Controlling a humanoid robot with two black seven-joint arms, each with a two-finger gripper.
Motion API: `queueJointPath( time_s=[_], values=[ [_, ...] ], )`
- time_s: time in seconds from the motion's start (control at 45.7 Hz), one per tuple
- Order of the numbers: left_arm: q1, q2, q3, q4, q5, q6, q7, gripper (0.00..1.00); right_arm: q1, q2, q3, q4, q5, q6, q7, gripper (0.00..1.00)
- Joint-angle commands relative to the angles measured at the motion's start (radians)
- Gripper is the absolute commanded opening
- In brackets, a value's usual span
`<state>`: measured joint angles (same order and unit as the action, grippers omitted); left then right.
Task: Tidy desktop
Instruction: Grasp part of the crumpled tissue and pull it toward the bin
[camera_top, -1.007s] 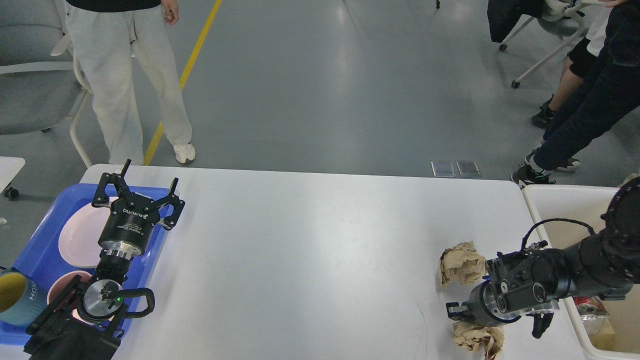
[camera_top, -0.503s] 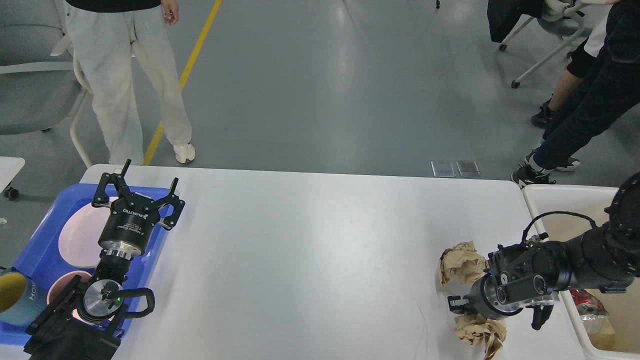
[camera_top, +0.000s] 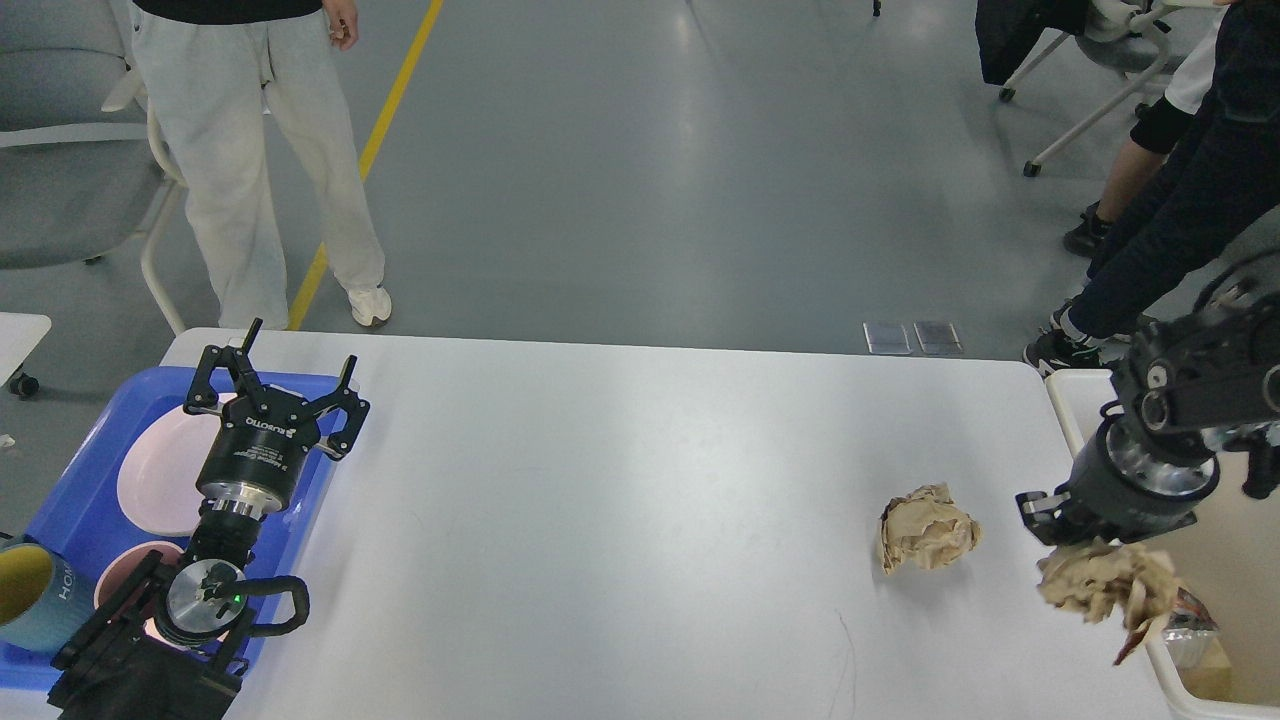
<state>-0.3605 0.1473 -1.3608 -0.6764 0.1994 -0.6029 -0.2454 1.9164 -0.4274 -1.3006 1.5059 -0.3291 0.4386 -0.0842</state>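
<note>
One paper wad (camera_top: 1100, 583) under right jaws, above desktop (camera_top: 620, 500) edge

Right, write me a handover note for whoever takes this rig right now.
Left end effector: open, empty, hovering over the blue tray at the desktop's left end.
Right end effector: shut on a crumpled paper wad, lifted off the desktop and hanging at the rim of the cream bin.
Done: plates and cups sit in the tray; some rubbish already lies in the bin.
Left: drop the held wad into the bin, then collect the second paper wad lying on the desktop just left of it, probably with the right arm.
</note>
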Motion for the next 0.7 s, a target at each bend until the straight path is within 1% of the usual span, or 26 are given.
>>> queueJointPath(
  time_s=[0.0,0.066,0.131,0.197,0.372,0.503,0.678],
  values=[
    [0.0,0.0,0.0,0.0,0.0,0.0,0.0,0.97,0.297,-0.031,-0.12,0.12,0.031,0.097,0.006,0.0],
    [0.0,0.0,0.0,0.0,0.0,0.0,0.0,0.97,0.433,-0.036,-0.17,0.163,0.047,0.132,0.007,0.0],
    [0.0,0.0,0.0,0.0,0.0,0.0,0.002,0.97,0.512,-0.034,-0.201,0.189,0.062,0.167,0.011,0.0],
    [0.0,0.002,0.0,0.0,0.0,0.0,0.0,0.97,0.53,-0.033,-0.204,0.192,0.074,0.184,0.009,0.0],
    [0.0,0.0,0.0,0.0,0.0,0.0,0.0,0.97,0.529,-0.036,-0.209,0.189,0.079,0.158,0.011,0.0],
    [0.0,0.0,0.0,0.0,0.0,0.0,0.0,0.97,0.486,-0.073,-0.281,0.137,0.077,0.104,0.011,0.0],
    [0.002,0.0,0.0,0.0,0.0,0.0,0.0,0.97,0.27,-0.258,-0.284,-0.091,0.064,0.091,0.0,0.0]
  ],
)
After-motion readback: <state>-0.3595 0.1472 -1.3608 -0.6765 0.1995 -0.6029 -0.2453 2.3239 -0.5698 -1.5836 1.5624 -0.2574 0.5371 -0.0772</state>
